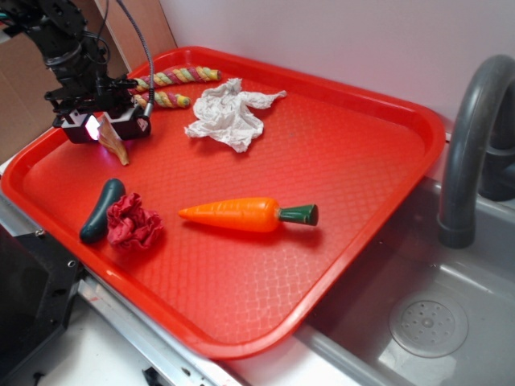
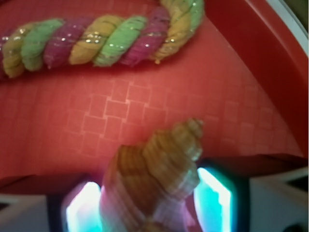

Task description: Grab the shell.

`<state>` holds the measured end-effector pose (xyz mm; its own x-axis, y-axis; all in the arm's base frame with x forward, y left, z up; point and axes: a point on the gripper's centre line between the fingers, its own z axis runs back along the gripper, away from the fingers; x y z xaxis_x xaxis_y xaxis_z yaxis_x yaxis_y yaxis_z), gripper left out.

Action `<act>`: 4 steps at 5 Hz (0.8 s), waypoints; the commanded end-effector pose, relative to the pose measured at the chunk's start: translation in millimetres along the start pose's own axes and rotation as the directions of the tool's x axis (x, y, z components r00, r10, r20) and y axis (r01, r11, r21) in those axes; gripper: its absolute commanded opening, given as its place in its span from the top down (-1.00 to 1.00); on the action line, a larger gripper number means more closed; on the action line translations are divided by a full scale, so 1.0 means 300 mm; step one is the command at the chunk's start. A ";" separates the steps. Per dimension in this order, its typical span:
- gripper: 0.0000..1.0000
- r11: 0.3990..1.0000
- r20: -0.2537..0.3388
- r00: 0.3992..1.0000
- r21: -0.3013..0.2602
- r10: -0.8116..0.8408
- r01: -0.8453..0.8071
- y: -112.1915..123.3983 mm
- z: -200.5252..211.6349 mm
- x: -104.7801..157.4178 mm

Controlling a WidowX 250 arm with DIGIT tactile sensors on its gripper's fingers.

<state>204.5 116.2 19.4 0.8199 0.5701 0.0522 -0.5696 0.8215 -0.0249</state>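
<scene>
- Gripper [image 1: 109,129] sits over the tray's far-left corner, clenched on the shell [image 1: 114,147]; in the wrist view the shell [image 2: 154,179] is pinched between the two glowing fingers [image 2: 215,198].
- Shell looks tan-beige with brown banding and fine ridges, narrowing to a stepped spire.
- From outside, its long axis hangs roughly vertical, slightly tilted, with the lower tip pointing down toward the red tray [image 1: 338,161]; whether it touches the surface cannot be told.
- Wrist view shows the spire end pointing away from the fingers toward the striped twisted rope [image 2: 101,41], with bare tray between them.
- Only the exterior view shows the crumpled white paper [image 1: 228,117], the carrot [image 1: 245,215], the dark green piece [image 1: 101,211], the crumpled red piece [image 1: 133,223] and the sink [image 1: 426,322].
- Only the wrist view reveals the shell's ridges.
</scene>
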 end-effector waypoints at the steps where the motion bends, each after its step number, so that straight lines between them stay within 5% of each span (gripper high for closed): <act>1: 1.00 0.929 0.021 0.934 0.116 -0.357 0.352 -0.112 0.240 -0.058; 3: 1.00 0.682 0.073 0.681 -0.006 -0.729 0.731 -0.331 0.585 -0.197; 4: 1.00 0.634 0.134 0.630 -0.021 -0.765 0.773 -0.368 0.718 -0.219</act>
<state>209.8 -25.1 216.2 0.9563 -0.2642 0.1253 0.2670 0.9637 -0.0062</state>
